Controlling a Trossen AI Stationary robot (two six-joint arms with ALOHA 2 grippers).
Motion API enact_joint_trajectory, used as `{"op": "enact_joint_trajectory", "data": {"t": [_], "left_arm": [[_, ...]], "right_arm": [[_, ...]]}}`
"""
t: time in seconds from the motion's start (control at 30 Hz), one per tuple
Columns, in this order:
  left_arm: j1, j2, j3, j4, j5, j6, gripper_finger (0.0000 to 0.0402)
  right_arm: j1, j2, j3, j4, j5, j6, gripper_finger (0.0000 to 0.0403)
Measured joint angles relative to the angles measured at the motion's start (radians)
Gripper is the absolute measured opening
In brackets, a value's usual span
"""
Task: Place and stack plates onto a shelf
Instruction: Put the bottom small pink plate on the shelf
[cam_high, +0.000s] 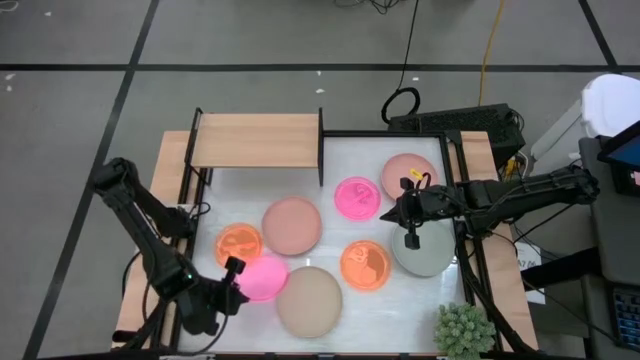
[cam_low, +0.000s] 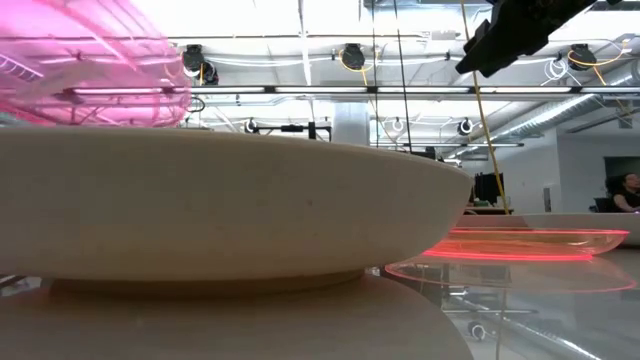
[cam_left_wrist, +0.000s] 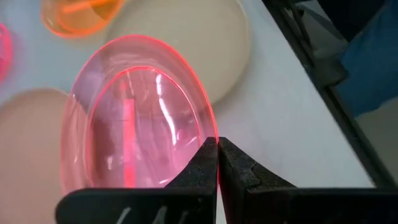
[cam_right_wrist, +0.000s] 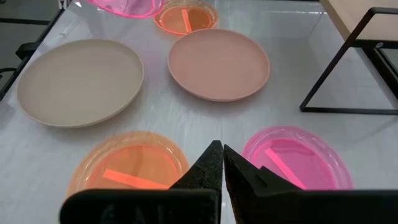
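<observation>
My left gripper (cam_high: 234, 268) (cam_left_wrist: 217, 146) is shut on a small neon pink plate (cam_high: 264, 278) (cam_left_wrist: 134, 121), near the table's near-left corner. In the low view that plate (cam_low: 90, 55) shows raised above the large beige plate (cam_high: 308, 300) (cam_low: 220, 210). My right gripper (cam_high: 410, 238) (cam_right_wrist: 222, 149) is shut and empty. It hovers over the edge of the grey plate (cam_high: 428, 252), with an orange plate (cam_right_wrist: 127, 165) and a pink plate (cam_right_wrist: 295, 155) below it. The light-wood shelf (cam_high: 255, 140) stands at the far left with nothing on it. My left gripper pinches the neon pink plate's rim (cam_left_wrist: 208, 121) between its two fingers, on the edge nearest the gripper. The fingers come from the table's near-left side. The plate is tilted and, in the low view, lifted clear of the table.
On the table lie two dusty-pink plates (cam_high: 292, 224) (cam_high: 408, 176), two orange plates (cam_high: 238, 243) (cam_high: 365, 264) and a second neon pink plate (cam_high: 357, 197). The shelf's black frame leg (cam_right_wrist: 348, 68) stands beside them. A spiky green plant (cam_high: 463, 328) sits at the near-right corner.
</observation>
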Motion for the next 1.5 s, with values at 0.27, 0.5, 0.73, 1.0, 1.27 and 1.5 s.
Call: {"op": "enact_joint_trajectory", "data": {"t": [0.27,0.5,0.73,1.0,1.27,1.5], "left_arm": [[0.095,-0.074,0.000,-0.021,-0.052,0.174,0.0001],[0.182,-0.138,0.000,-0.068,-0.140,0.275,0.0001],[0.293,-0.216,0.000,-0.197,-0.323,0.297,0.0001],[0.523,-0.268,0.001,-0.261,-0.373,0.355,0.0001],[0.774,-0.279,0.001,-0.265,-0.373,0.431,0.0001],[0.934,-0.279,0.001,-0.266,-0.336,0.437,0.0001]], "right_arm": [[0.000,0.000,0.000,0.000,0.000,0.003,0.0000],[0.000,0.000,0.000,0.000,0.000,0.002,0.0000],[0.000,0.000,0.000,0.000,0.000,-0.005,0.0000],[0.000,0.000,0.000,0.001,0.001,-0.016,0.0000],[0.000,0.000,0.000,0.000,0.002,-0.015,0.0000],[0.000,0.000,0.000,-0.003,0.002,-0.016,0.0000]]}}
